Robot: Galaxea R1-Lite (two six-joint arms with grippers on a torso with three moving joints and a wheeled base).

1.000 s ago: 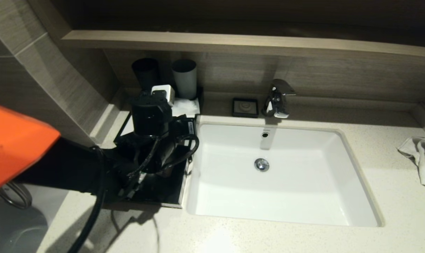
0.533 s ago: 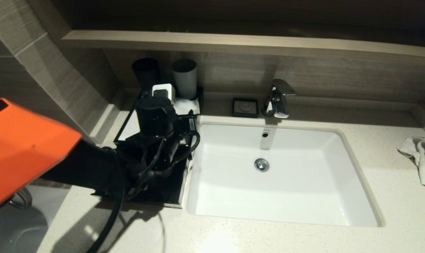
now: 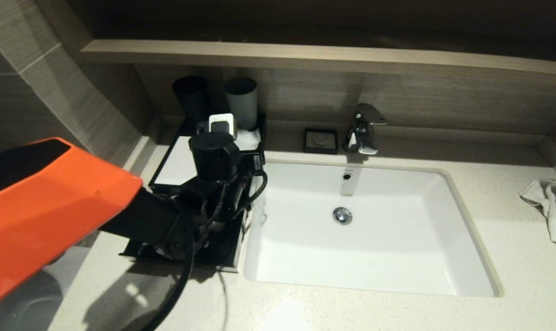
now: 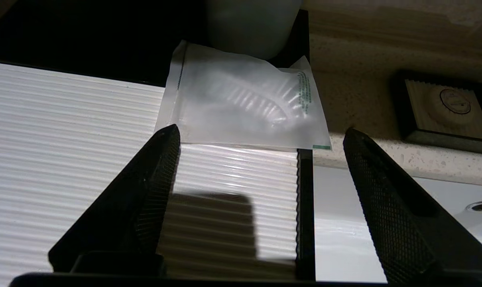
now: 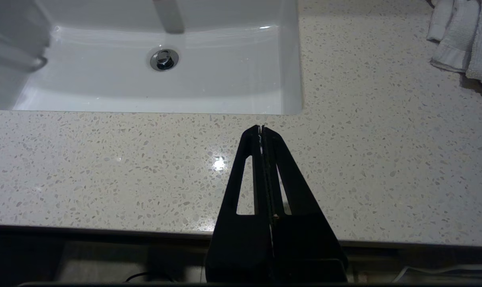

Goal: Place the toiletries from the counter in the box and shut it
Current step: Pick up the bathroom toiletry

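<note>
The right hand (image 5: 260,129) is held still well above the near edge of the speckled worktop (image 5: 105,167), its fingers pressed together on nothing, the white sink (image 5: 225,87) just beyond it and a crumpled white towel (image 5: 464,36) off to one side; further in, on the robot's left of the sink, the left hand (image 4: 260,137) hangs above the box (image 3: 179,161), fingers spread wide and released, gripping nothing; below them lies the box's ribbed white top panel (image 4: 65,139), with its black edge running beside the sink; just past the fingertips (image 4: 167,137) a translucent white packet (image 4: 241,107) with green print rests on the far end of that panel, one corner jutting over the worktop, not touched by either finger; right behind the packet stands a grey cup (image 3: 241,103) with a dark cup (image 3: 191,96) beside it; a small black square dish (image 3: 321,140) sits against the back wall between the cups and the tap (image 3: 363,128).
</note>
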